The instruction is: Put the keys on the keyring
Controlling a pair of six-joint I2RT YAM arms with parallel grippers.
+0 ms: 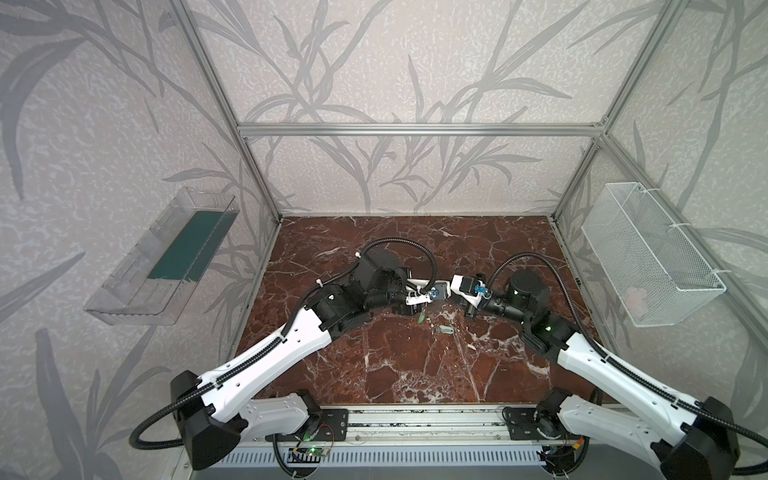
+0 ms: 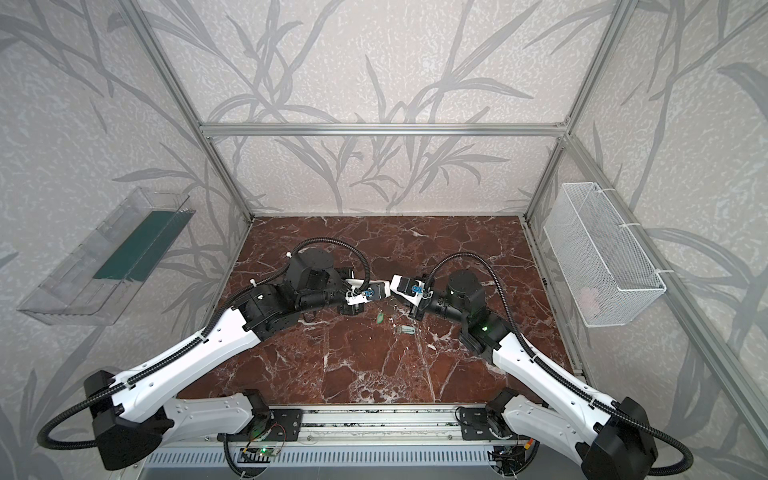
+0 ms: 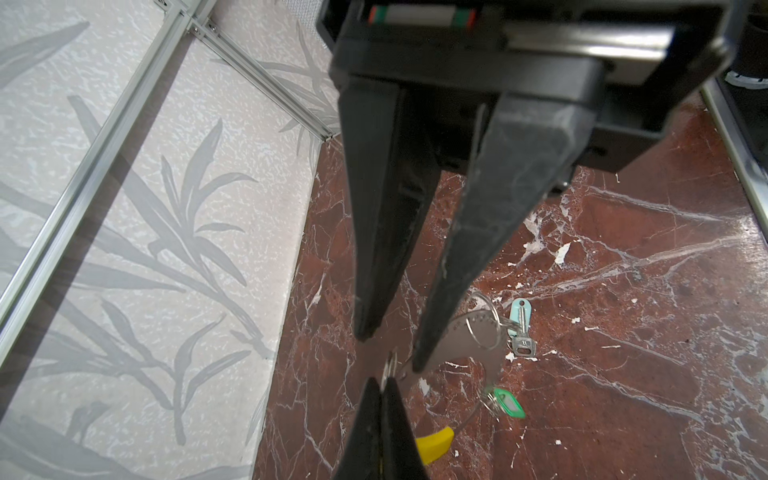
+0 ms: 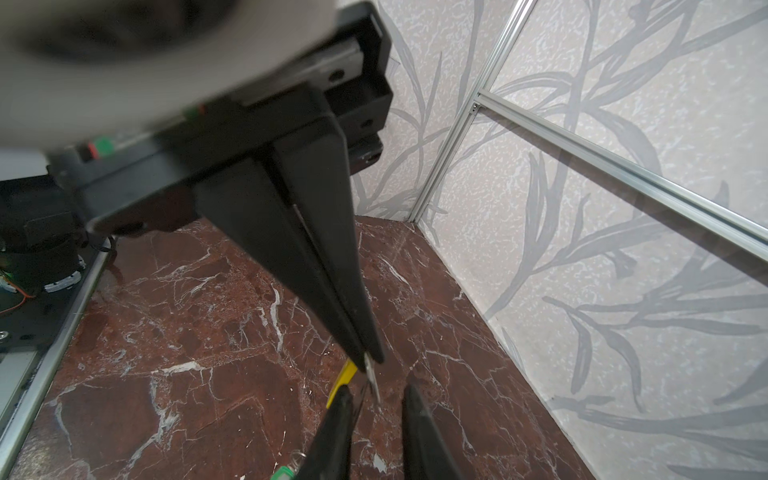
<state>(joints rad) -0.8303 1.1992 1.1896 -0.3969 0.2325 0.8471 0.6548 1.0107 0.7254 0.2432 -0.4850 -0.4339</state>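
the keyring (image 3: 478, 336), a thin grey perforated hoop with a yellow segment, is held up by its end in my left gripper; green-tagged key (image 3: 505, 402) threaded on it, pale key (image 3: 521, 328) beside.
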